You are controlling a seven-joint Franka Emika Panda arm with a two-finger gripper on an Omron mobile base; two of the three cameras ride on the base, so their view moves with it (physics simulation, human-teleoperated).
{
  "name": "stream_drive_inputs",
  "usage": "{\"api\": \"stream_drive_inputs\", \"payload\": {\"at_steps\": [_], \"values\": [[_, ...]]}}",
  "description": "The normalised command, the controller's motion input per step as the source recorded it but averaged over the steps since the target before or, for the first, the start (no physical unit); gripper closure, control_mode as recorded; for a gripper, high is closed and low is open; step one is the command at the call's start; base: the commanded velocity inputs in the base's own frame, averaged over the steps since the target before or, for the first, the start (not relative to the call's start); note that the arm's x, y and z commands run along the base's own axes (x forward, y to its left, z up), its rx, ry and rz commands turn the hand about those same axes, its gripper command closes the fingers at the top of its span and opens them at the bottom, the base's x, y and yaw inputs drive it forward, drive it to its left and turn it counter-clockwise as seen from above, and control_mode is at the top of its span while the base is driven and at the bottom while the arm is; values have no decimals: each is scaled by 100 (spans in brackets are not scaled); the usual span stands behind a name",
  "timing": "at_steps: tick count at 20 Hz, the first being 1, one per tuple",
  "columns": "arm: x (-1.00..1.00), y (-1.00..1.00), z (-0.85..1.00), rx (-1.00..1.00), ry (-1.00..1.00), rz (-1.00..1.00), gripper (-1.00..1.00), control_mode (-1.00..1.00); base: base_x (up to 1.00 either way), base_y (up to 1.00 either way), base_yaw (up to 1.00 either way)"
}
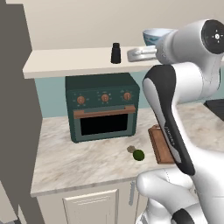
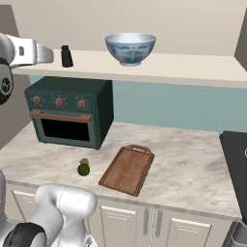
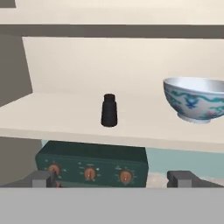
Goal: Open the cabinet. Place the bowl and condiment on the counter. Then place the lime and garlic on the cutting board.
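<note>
The cabinet stands open, and its pale shelf [image 1: 65,63] carries the small black condiment [image 3: 109,110] and, to its right, the white bowl [image 3: 197,99] with blue pattern. My gripper [image 3: 111,179] hovers open in front of the shelf, level with the condiment and a short way off, with nothing between its fingers. From the sides, the gripper [image 1: 130,54] sits just beside the condiment [image 1: 115,53]. On the marble counter [image 2: 188,164] below lie the brown cutting board [image 2: 128,169], the green lime [image 2: 84,169] and the tan garlic [image 2: 84,161] touching it.
A dark green toaster oven [image 2: 67,111] stands on the counter under the shelf, left of the board. A grey-brown side wall [image 1: 15,109] rises at the left. A black stovetop [image 2: 236,164] borders the counter at the right. My arm hides part of the board [image 1: 158,146].
</note>
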Motion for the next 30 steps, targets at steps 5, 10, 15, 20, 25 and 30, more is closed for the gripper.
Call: {"api": "stream_drive_inputs", "payload": {"at_steps": [5,10,15,20,25,30], "values": [[20,0,-22,0,3,0,-100,-100,0,0,0],[18,0,-19,0,0,0,-100,-100,0,0,0],[28,2,0,0,0,0,-100,-100,0,0,0],[31,5,0,0,0,0,-100,-100,0,0,0],[16,3,-4,0,0,0,-100,-100,0,0,0],[14,2,-13,-1,0,0,-100,-100,0,0,0]]}}
